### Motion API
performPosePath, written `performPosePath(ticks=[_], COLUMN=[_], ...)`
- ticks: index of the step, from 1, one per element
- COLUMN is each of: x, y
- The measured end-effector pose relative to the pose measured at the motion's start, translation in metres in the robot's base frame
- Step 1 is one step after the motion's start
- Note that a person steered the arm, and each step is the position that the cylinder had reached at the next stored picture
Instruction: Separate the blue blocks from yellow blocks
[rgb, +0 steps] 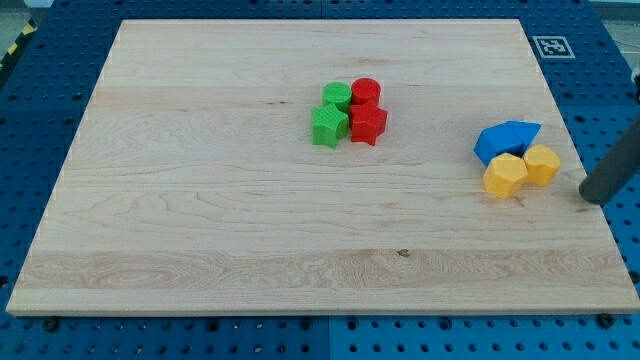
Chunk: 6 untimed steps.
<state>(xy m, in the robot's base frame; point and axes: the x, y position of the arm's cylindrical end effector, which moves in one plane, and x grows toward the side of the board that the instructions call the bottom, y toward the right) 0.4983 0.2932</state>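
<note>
Two blue blocks sit at the view's right: a blue cube-like block (492, 144) and a blue angular block (523, 132) touching it. Just below them lie two yellow blocks, a yellow hexagonal block (505, 175) and a smaller yellow block (542, 164); both touch the blue ones. My tip (592, 198) is at the view's right edge of the board, a short way right of the smaller yellow block and apart from it. The dark rod rises toward the upper right.
Near the board's middle top, a green cylinder (337, 97), a green star-like block (329, 126), a red cylinder (365, 92) and a red star-like block (368, 123) form a tight cluster. The wooden board (200, 200) lies on a blue perforated table; a marker tag (553, 46) sits at top right.
</note>
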Motion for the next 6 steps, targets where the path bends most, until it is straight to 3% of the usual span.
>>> performPosePath(ticks=[2, 6], x=[-0.028, -0.043], y=[-0.022, -0.053])
